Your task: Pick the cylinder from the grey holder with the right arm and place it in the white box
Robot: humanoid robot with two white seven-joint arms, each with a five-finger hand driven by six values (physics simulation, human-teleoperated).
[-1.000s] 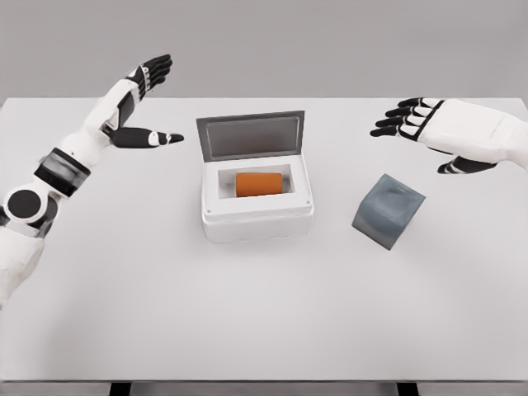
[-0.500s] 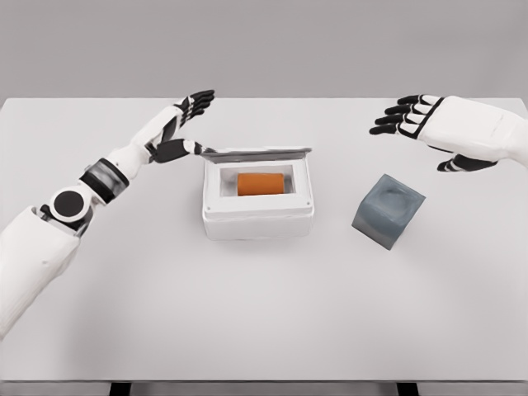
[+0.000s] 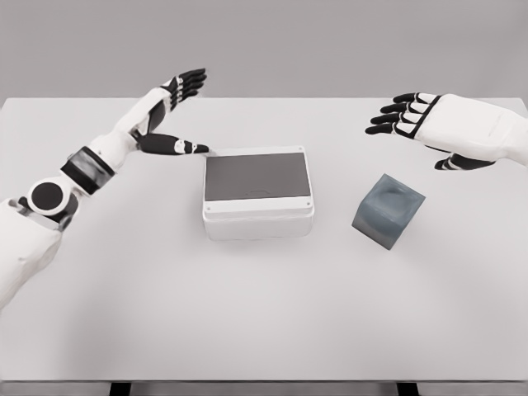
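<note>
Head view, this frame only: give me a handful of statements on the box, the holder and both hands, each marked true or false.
1. The white box has its lid down. True.
2. An orange cylinder shows inside the box. False: the closed grey lid hides the inside, and no cylinder is in view.
3. The grey holder sits to the right of the box, apart from it. True.
4. The right hand grips the holder. False: it hovers above and behind it, fingers spread, holding nothing.
5. The left hand is open, its thumb reaching toward the box's back left corner. True.
</note>
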